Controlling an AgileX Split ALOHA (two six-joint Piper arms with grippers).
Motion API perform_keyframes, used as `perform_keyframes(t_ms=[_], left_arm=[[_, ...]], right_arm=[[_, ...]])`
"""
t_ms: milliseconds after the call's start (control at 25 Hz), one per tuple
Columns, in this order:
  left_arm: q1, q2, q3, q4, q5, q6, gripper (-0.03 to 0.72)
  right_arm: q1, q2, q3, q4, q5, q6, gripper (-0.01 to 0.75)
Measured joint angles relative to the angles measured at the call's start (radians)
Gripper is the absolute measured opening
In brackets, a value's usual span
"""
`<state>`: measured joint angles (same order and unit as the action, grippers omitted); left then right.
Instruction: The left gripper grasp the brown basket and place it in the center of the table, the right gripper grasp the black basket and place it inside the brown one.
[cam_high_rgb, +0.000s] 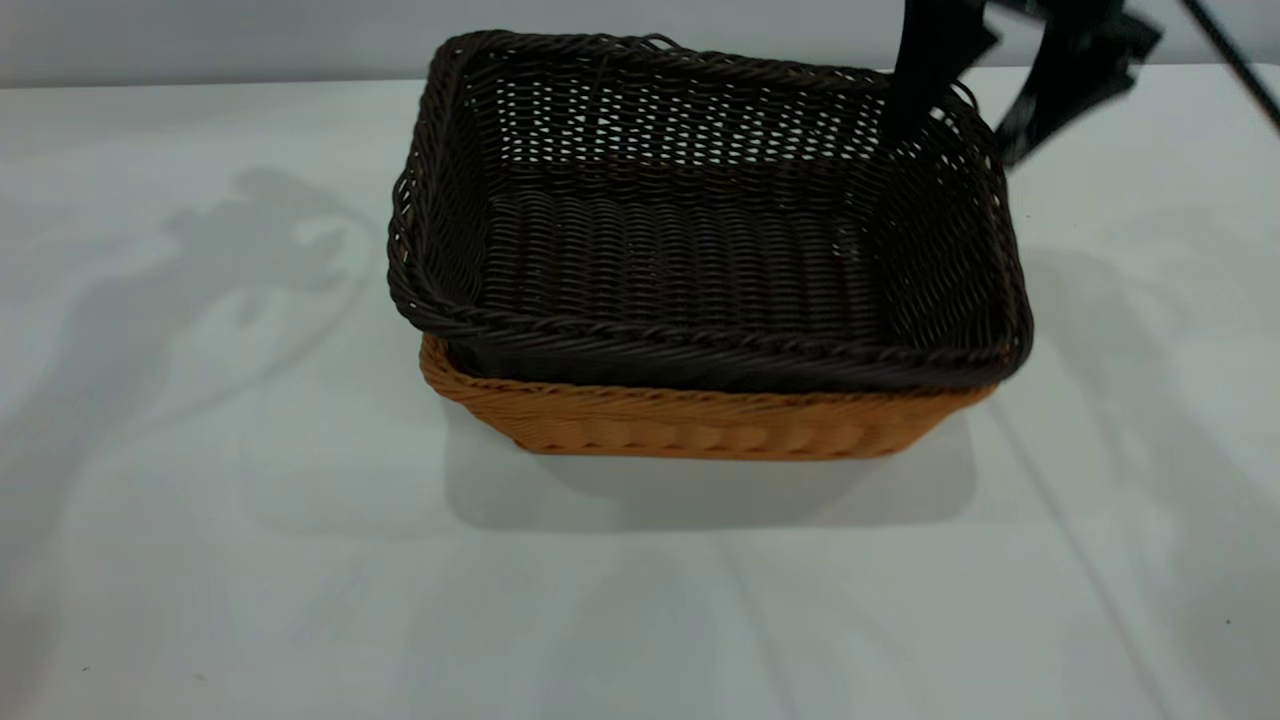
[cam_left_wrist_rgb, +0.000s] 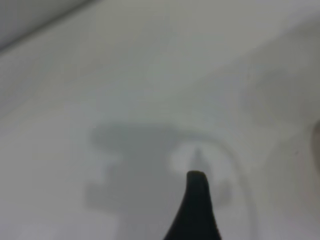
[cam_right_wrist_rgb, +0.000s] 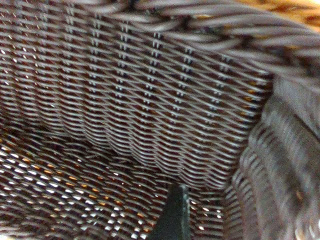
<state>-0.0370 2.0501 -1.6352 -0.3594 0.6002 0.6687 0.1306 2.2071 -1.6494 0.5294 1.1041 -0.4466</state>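
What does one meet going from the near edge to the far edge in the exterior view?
Bare table → front wall of the brown basket → the black basket nested in it → the right gripper at its far right corner.

Black basket (cam_high_rgb: 690, 240), dark woven wicker, nested upright inside brown basket (cam_high_rgb: 700, 425), rim proud of it. Orange-tan wicker visible only below, front side. Both mid table (cam_high_rgb: 250, 560), pale grey-white top.

Rough woven wicker black basket (cam_high_rgb: 700, 250), same wicker brown basket (cam_high_rgb: 700, 425), smooth matt table (cam_high_rgb: 200, 500)
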Motion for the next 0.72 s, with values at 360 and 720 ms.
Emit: perform_keyframes(t_ms=[360, 720], left_arm=[[0.0, -0.298, 0.0, 0.0, 0.126, -0.053, 0.549], [0.0, -0.616, 0.0, 0.001, 0.422, -0.278, 0.549]], right_arm=[[0.0, -0.385, -0.04, -0.068, 0.072, 0.052, 0.617], [0.0, -0.823, -0.001, -0.069, 0.145, 0.093, 0.594]])
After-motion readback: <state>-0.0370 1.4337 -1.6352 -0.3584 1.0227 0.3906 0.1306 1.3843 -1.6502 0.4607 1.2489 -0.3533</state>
